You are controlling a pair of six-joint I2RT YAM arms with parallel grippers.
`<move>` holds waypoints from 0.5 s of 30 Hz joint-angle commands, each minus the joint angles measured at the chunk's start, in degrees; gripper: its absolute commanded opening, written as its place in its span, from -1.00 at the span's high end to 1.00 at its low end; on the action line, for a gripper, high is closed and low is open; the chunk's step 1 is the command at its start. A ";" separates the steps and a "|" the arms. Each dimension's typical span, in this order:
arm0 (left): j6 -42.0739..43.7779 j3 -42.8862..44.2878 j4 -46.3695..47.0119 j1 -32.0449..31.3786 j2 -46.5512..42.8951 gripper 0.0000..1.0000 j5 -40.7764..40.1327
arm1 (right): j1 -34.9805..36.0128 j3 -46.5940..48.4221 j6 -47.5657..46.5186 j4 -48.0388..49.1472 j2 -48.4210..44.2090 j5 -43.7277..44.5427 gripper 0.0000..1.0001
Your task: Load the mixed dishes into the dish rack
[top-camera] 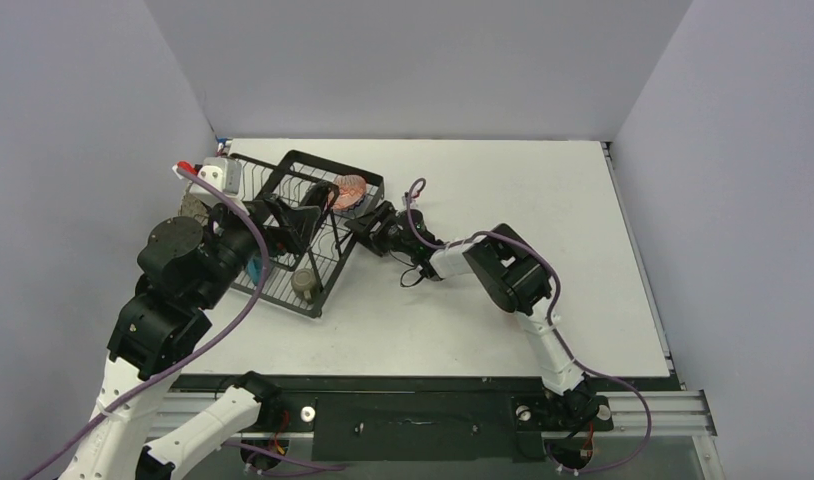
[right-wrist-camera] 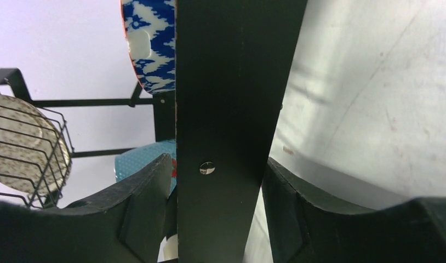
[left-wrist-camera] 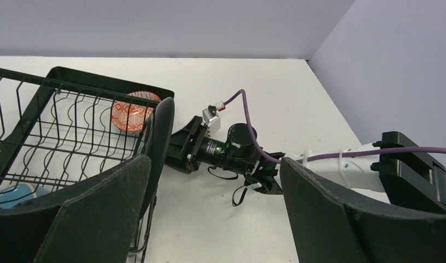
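The black wire dish rack [top-camera: 313,160] stands at the table's left; it also shows in the left wrist view [left-wrist-camera: 100,82] and the right wrist view [right-wrist-camera: 89,102]. My right gripper [top-camera: 361,226] is shut on the black side frame of the rack, at the rack's right side [right-wrist-camera: 232,109]. My left gripper [top-camera: 295,226] is open and empty above the rack's near right part [left-wrist-camera: 215,208]. In the rack are a patterned bowl [top-camera: 350,188], the speckled plate [top-camera: 193,205], the light-blue mug [top-camera: 255,268] and the olive cup [top-camera: 305,283].
Grey walls close the table [top-camera: 543,200] at the back, left and right. My right arm [top-camera: 503,270] stretches across the middle with a purple cable [top-camera: 415,190] looping above it. The metal rail [top-camera: 413,410] runs along the near edge.
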 commanded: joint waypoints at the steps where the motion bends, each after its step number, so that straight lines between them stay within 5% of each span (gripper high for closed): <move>1: 1.31 0.72 3.09 -0.14 -0.59 -0.73 0.68 | 2.11 -2.91 -10.95 -6.05 -7.06 -4.17 0.32; 9: 2.44 0.85 2.42 -0.14 -1.08 -0.74 0.33 | 0.29 -0.51 -30.97 -33.46 -16.69 3.91 -0.22; 15: 2.82 0.39 2.40 -0.14 -1.34 -0.74 0.90 | -0.33 2.69 -41.29 -50.57 -21.04 11.51 -0.37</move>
